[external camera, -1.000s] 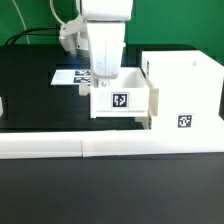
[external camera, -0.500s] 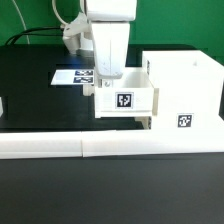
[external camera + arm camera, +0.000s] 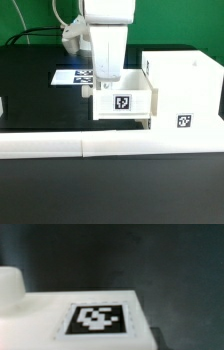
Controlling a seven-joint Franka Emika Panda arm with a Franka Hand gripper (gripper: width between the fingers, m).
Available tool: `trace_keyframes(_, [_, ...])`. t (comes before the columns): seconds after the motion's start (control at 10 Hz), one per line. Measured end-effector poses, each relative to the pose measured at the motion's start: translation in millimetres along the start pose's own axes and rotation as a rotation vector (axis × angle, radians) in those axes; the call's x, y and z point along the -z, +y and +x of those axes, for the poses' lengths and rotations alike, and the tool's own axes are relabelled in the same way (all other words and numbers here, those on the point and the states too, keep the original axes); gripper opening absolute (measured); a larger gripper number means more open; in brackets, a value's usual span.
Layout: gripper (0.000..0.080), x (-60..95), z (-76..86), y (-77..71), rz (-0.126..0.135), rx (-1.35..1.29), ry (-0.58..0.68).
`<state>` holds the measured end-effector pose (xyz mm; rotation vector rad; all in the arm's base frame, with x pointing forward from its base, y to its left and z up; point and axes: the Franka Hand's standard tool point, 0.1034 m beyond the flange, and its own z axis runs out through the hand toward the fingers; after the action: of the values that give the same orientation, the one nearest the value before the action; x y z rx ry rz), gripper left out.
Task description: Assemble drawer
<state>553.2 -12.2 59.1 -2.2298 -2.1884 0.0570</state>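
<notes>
From the exterior view's left you have the thin flat white marker board (image 3: 72, 76) lying on the black table (image 3: 35, 105), then the white arm's gripper (image 3: 103, 86) lowered at the small white open-topped drawer box (image 3: 124, 102); whether its fingers are spread or pinching you cannot tell. That drawer is just outside the large white cabinet box (image 3: 183, 92); its contents are hidden. The drawer's black-and-white tag (image 3: 96, 318) shows in your wrist view.

One drawer box (image 3: 125, 100), one cabinet (image 3: 185, 90), one marker board (image 3: 72, 76).
</notes>
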Motion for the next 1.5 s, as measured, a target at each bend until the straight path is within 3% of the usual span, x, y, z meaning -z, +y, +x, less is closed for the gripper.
trace_keyframes(1.0, [0.0042,-4.0,1.1,-4.5,0.01,-0.008,0.001])
trace_keyframes(1.2, [0.0042,-4.7,1.3,-3.1,-0.009,-0.008,0.003])
trace_keyframes(1.5, [0.0042,-0.5,0.4,-4.0,0.006,-0.011,0.0])
